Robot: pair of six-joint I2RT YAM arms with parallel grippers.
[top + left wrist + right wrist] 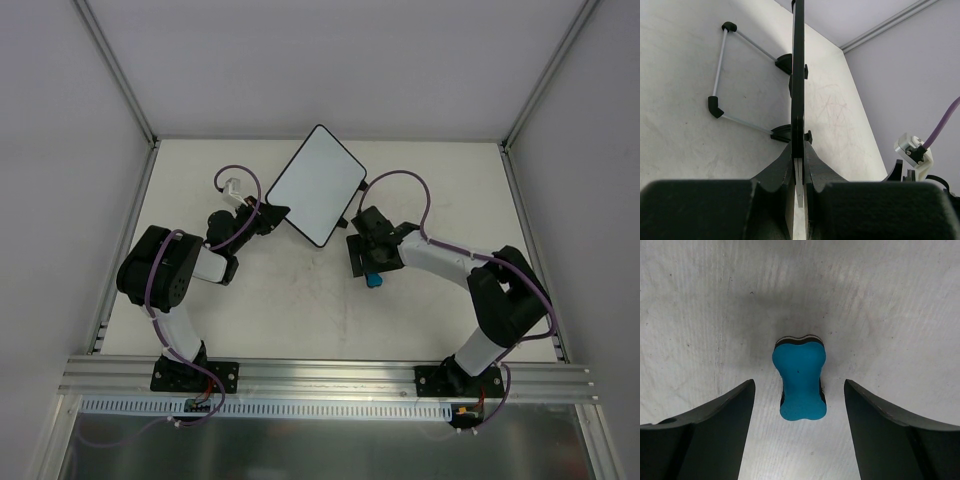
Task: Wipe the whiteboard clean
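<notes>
The whiteboard (315,185) is white with a thin black rim, and its face looks blank in the top view. My left gripper (272,215) is shut on its lower left edge and holds it tilted. In the left wrist view the whiteboard (798,75) is edge-on between my shut fingers (820,170), with its wire stand (720,70) sticking out to the left. A small blue eraser (375,281) lies on the table. My right gripper (370,268) hovers over it, open and empty. In the right wrist view the eraser (799,380) lies between the spread fingers (720,415) without touching them.
A white connector on a purple cable (912,150) hangs near my left wrist; it also shows in the top view (232,187). Faint scribble marks (832,105) show on the table beside the board. Grey walls and aluminium rails (120,80) enclose the table.
</notes>
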